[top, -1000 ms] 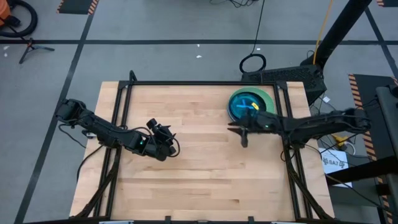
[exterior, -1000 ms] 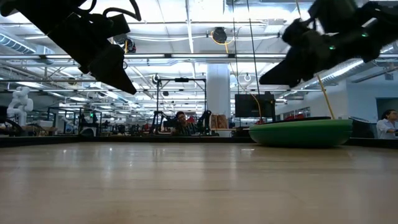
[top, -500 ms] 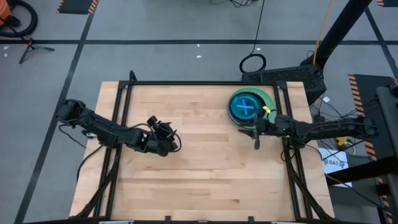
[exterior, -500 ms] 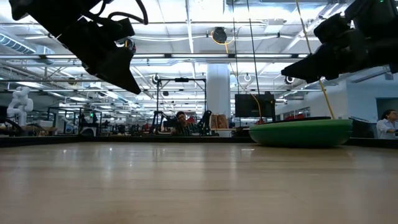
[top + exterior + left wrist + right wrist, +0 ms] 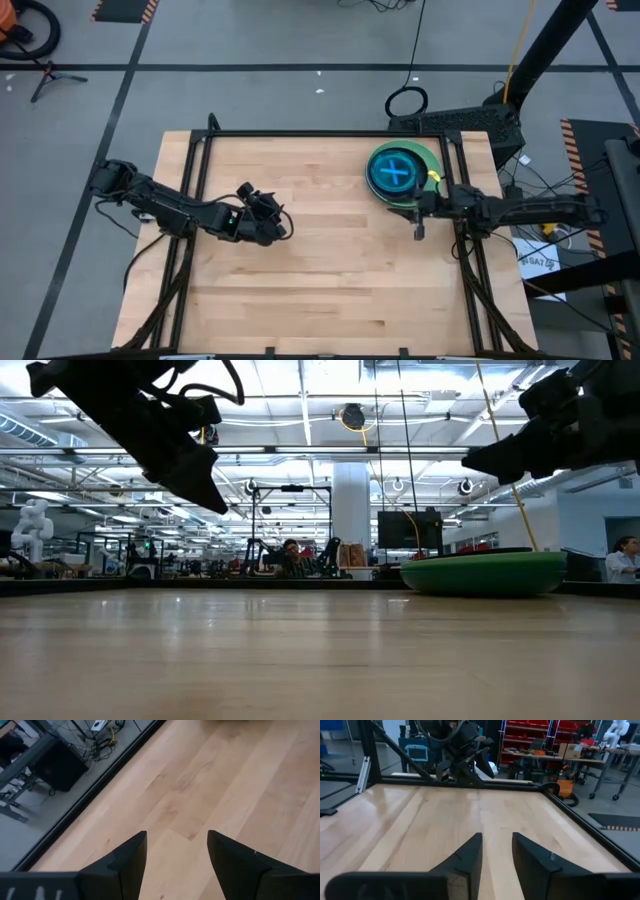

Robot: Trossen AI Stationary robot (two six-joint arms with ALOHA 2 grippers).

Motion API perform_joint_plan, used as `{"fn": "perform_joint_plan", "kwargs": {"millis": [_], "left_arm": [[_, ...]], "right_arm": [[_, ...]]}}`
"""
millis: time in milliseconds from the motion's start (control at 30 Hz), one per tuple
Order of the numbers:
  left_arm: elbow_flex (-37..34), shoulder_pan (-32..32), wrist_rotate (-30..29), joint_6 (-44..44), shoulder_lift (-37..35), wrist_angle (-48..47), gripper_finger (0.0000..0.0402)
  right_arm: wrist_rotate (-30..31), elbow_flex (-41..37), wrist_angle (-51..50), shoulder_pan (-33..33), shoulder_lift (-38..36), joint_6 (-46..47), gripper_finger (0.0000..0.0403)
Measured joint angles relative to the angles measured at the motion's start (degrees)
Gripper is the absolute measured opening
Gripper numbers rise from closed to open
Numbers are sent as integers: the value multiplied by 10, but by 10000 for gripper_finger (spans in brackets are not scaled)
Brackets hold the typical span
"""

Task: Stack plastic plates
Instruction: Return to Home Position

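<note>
At the near half of the bench (image 5: 320,290): bare pale wood planks, smooth and faintly glossy, bounded by a black metal frame (image 5: 300,133).

Left of centre, the left hand (image 5: 268,214) hangs above the wood. Its two dark, wedge-shaped fingers stand wide apart and grip nothing; only planks show between them in its wrist view.

At the right edge, the right hand (image 5: 418,230) is clear of the surface, just near of the plates. Its fingers are parted by a narrow gap and it is empty. In the low view both hands are cut off by the picture's upper edge.

In the far right corner, the plates (image 5: 400,172) sit in one round stack on the bench.
- From above, the top one is translucent cyan-blue with a light-blue cross on it.
- A dark green ring and a mint green crescent show around it.
- The plates between are hidden, so their number cannot be made out.
- In the low view only a green domed side and a dark rim above it are visible.

Beyond the bench, a person (image 5: 625,559) sits at the right margin of a lit hall, partly cut off.
</note>
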Motion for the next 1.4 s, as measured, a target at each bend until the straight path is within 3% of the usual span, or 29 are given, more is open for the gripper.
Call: {"fn": "perform_joint_plan", "kwargs": {"millis": [600,700,967,1400], "left_arm": [[0,10,0,30,0,8,214],[0,10,0,35,0,17,214],[0,24,0,126,0,34,214],[0,70,19,237,-43,41,214]], "right_arm": [[21,0,-138,0,-165,-9,98],[54,0,-181,0,-197,-8,98],[88,0,-242,0,-278,-33,98],[210,0,-279,0,-279,-43,98]]}}
